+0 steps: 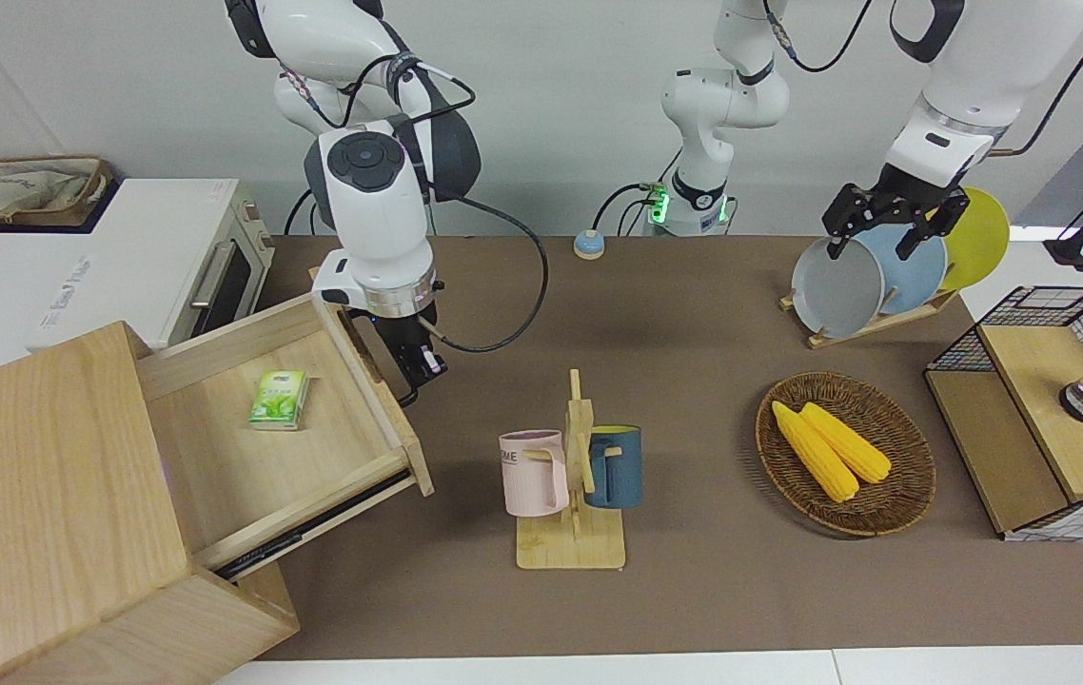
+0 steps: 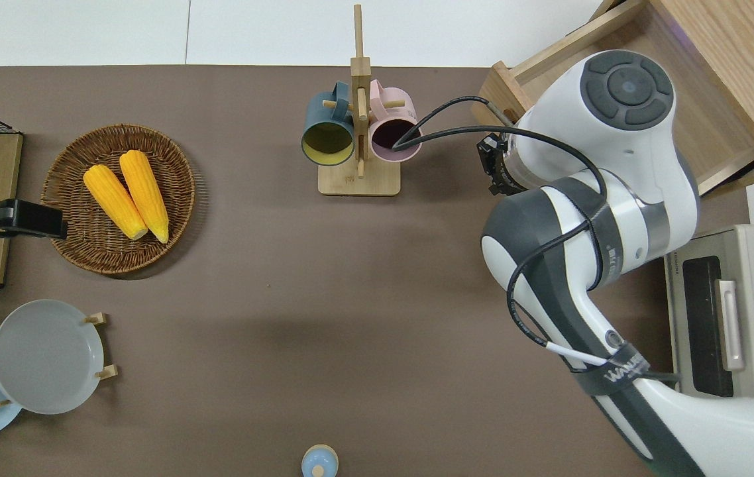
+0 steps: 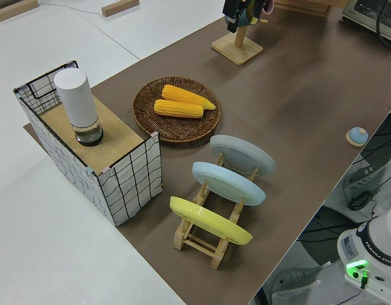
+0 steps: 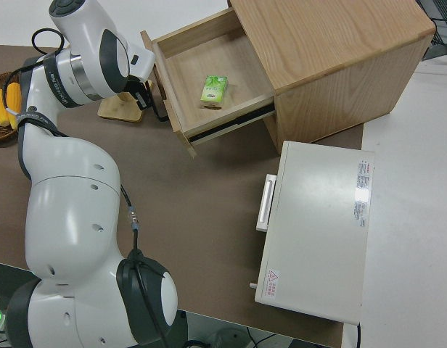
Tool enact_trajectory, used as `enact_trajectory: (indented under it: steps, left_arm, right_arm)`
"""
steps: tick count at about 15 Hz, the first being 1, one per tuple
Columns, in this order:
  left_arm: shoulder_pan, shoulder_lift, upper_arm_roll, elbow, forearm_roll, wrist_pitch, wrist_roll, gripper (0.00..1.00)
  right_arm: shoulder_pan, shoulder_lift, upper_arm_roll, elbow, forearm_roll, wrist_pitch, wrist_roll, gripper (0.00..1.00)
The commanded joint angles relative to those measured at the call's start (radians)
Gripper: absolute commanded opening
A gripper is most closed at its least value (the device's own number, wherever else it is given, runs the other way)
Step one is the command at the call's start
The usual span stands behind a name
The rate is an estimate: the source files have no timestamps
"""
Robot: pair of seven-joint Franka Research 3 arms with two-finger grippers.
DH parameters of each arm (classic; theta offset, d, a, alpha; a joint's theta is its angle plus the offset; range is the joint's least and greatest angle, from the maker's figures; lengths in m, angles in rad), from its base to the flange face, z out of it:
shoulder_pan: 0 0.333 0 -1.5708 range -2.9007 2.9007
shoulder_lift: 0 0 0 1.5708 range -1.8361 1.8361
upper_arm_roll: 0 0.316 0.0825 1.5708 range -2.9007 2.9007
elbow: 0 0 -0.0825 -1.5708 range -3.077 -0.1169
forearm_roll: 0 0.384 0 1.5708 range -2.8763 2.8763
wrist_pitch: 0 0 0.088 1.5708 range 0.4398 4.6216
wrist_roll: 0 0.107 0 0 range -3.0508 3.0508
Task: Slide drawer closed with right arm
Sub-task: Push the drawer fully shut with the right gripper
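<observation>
The light-wood drawer (image 1: 218, 457) stands pulled well out of its cabinet (image 1: 37, 495), also seen in the right side view as drawer (image 4: 209, 65) and cabinet (image 4: 332, 65). A small green box (image 1: 280, 400) lies on the drawer floor. My right gripper (image 1: 418, 366) hangs low, close against the outer face of the drawer's front panel (image 1: 389, 400), on the side toward the left arm's end of the table. In the overhead view the right gripper (image 2: 493, 162) is mostly hidden under its own wrist. My left gripper (image 1: 884, 233) is parked with its fingers apart.
A white toaster oven (image 1: 123, 257) stands beside the cabinet, nearer to the robots. A wooden mug rack (image 1: 572, 476) with two mugs stands close to the drawer front. Toward the left arm's end are a wicker basket (image 1: 846, 452) of corn, a plate rack (image 1: 875, 276) and a wire crate (image 1: 1046, 419).
</observation>
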Motion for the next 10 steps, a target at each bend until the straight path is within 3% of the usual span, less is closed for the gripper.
enact_trajectory:
  steps: [1, 10]
  left_arm:
    - [-0.017, 0.012, 0.016, 0.02, 0.015, 0.001, 0.006, 1.0]
    - [-0.017, 0.012, 0.016, 0.02, 0.015, 0.001, 0.006, 1.0]
  right_arm:
    - [-0.056, 0.007, 0.003, -0.003, 0.023, 0.02, -0.103, 0.0]
    - [-0.148, 0.007, 0.0, -0.001, 0.026, 0.009, -0.247, 0.0]
